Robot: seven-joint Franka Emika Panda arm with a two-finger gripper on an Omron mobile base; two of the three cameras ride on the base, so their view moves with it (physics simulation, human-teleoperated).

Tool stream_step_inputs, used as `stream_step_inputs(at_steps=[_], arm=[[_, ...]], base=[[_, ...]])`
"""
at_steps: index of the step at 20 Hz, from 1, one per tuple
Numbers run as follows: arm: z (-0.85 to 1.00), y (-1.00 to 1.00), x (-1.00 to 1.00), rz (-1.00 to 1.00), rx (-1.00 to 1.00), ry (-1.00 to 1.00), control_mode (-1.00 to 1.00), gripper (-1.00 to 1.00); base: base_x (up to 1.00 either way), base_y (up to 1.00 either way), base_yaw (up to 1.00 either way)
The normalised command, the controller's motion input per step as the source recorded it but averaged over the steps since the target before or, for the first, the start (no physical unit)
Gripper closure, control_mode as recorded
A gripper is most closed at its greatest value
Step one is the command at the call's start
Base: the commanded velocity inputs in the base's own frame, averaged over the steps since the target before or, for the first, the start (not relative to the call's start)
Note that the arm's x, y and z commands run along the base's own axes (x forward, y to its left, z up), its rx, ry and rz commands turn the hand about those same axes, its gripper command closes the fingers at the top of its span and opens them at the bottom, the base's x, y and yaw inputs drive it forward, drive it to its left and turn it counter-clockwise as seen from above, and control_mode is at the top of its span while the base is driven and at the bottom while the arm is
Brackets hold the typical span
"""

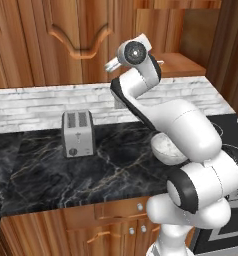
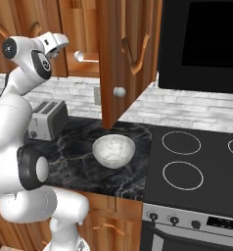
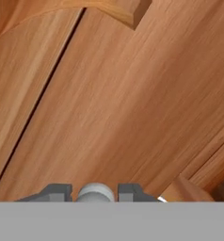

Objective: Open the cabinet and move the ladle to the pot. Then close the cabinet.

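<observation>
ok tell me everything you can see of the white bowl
The white speckled round bowl sits upright on the black marbled stone counter, just left of the black stovetop and below the open reddish-brown wooden cabinet door. It looks ceramic and empty. In the left base view the arm hides part of it.

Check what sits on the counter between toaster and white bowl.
Nothing: in the right base view, the dark marble counter between the toaster and the bowl is bare.

My arm (image 1: pixel 181 125) is glossy white, built of rounded, bulbous segments with dark bands at the joints; my gripper (image 3: pixel 95 192) ends in small dark grey finger tips.
</observation>
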Motion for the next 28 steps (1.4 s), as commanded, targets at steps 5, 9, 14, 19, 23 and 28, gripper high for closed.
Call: stream_step_inputs(at_steps=[5, 9, 14, 19, 23, 28], arm=[[-0.16, -0.39, 0.18, 0.02, 0.01, 0.0, -1.0, 1.0], [-0.37, -0.1, -0.11, 0.01, 0.0, 0.0, -1.0, 1.0], [-0.01, 0.0, -0.74, 0.0, 0.0, -0.02, -1.0, 1.0], [0.02, 0.0, -0.73, -0.03, 0.0, 0.0, -1.0, 1.0], [0.11, 0.0, -0.79, -0.05, 0.0, 0.0, -1.0, 1.0], [0.14, 0.04, -0.79, -0.08, 0.0, 0.0, -1.0, 1.0]], base=[[0.0, 0.0, 0.0], [0.0, 0.0, 0.0], [0.0, 0.0, 0.0], [0.0, 0.0, 0.0], [0.0, 0.0, 0.0], [0.0, 0.0, 0.0]])
